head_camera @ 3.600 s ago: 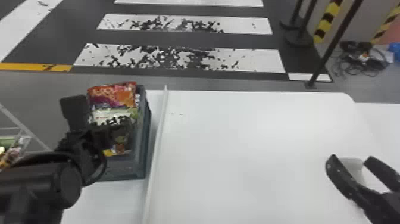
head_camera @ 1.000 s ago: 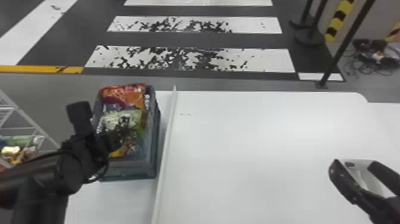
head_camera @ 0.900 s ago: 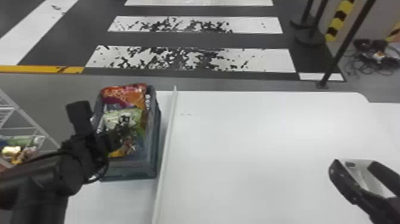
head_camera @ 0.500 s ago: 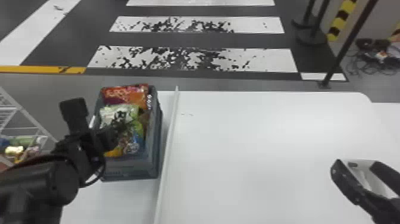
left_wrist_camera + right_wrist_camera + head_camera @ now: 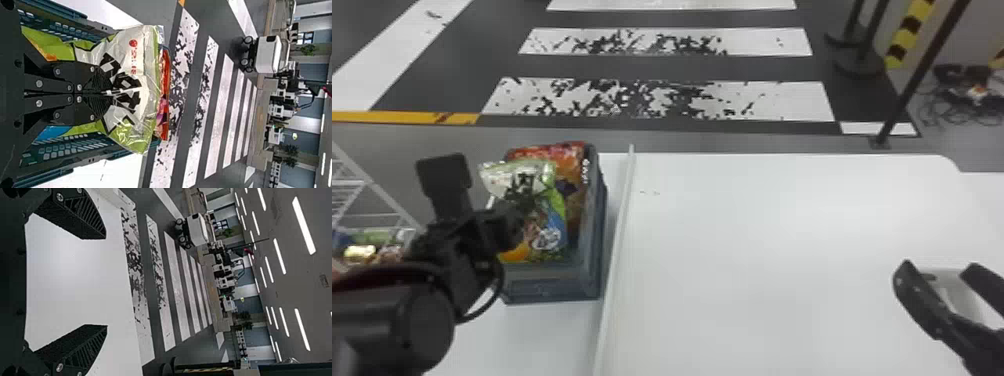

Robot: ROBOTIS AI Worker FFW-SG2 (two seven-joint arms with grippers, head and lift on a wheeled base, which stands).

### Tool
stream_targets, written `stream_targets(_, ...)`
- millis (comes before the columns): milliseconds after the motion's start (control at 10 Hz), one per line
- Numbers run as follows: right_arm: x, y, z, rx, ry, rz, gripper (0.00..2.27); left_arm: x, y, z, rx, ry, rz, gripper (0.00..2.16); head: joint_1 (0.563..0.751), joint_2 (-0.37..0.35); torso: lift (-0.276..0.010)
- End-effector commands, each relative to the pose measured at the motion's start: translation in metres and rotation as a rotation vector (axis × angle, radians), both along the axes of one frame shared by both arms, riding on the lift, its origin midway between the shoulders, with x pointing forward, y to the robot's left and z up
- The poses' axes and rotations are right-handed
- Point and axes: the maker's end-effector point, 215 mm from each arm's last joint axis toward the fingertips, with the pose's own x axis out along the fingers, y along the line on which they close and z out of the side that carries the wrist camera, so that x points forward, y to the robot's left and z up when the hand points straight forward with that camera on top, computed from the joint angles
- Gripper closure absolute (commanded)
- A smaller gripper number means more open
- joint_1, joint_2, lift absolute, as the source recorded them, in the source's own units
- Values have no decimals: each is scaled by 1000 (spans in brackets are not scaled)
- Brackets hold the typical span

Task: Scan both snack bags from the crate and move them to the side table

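Clamped by the left gripper (image 5: 105, 93), fingers together on the upper part of the green snack bag (image 5: 549, 215), with no gap to cross. Runs lengthwise near to far over the crate (image 5: 552, 292), roughly in line with those fingers, with the top end tipping out toward the left. Served best by the left side, being well apart from the right gripper (image 5: 939, 267), set at the right with fingers wide apart above the white table (image 5: 782, 250). Cannot tell whether free of the crate's inside at the near end. Probably calls for a lift straight up before any turn toward scanning, so as not to snag on the near wall or drag the orange snack bag (image 5: 567, 155), tucked behind at the far end and a little right. Beware, on any path right, of the raised divider (image 5: 619, 230) just beside the crate; beyond it, count on broad open room.
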Motion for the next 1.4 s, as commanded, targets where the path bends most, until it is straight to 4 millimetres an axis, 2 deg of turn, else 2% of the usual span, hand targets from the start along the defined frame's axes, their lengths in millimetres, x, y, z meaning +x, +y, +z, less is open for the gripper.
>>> stream_targets(0,0,1,1,1,-4,0,124,-3,-1,14,14,-24,2,1740,695,71,-29)
stream_targets(300,-3,1,3,-1,-16,0,124,-8,-1,55,57,-95,19,1740,695,73,-29)
stream_targets(900,-5,1,20,-13,-78,-11,124,-31,-3,118,90,-198,35,1740,695,74,-29)
stream_targets(1300,-12,-2,29,-15,-112,-20,124,-37,2,125,122,-207,54,1740,695,69,-29)
